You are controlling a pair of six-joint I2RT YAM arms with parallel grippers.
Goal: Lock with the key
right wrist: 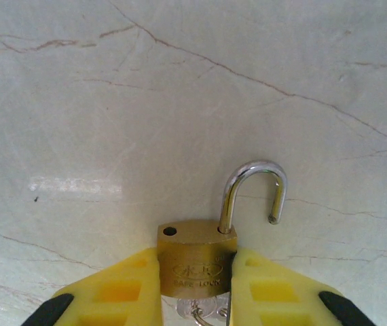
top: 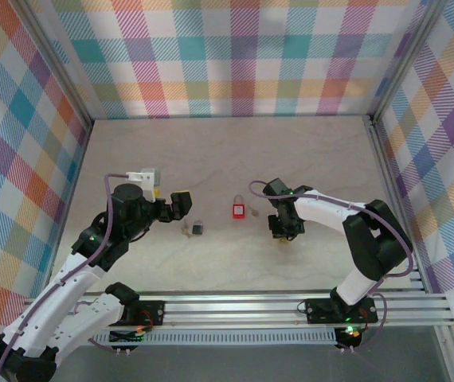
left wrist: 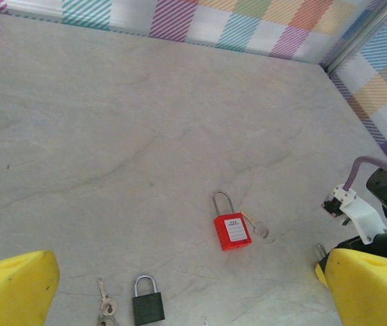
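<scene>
1. The left tool (top: 181,204) hovers over the left half of the worktop (top: 235,159). Its yellow fingers (left wrist: 13,288) are spread wide with nothing between them. I judge it is kept free as the helping side, ready to press a shackle or take a key.
2. Just ahead of it lie a bunch of keys (left wrist: 105,307) and a black padlock (left wrist: 148,309), flat and side by side. The black padlock's bow is down in its body. They look like spares, left out of the working path.
3. Near the middle a red padlock (left wrist: 231,229) lies flat, with a pale small key (left wrist: 258,224) just beside its right edge.
4. Further right, the right tool (top: 284,226) pinches the brass padlock (right wrist: 197,261) by the two flanks of its body, low over the worktop.
   - This grip leaves the open shackle (right wrist: 251,193) clear. The shackle points away from the wrist, with its free end out of the body.
   - A bit of bright metal (right wrist: 200,314) shows at the padlock's lower edge, probably its key. Whether it sits in the keyhole cannot be told.
5. The brass padlock seems to be the one in hand, and its locking is not yet done.
</scene>
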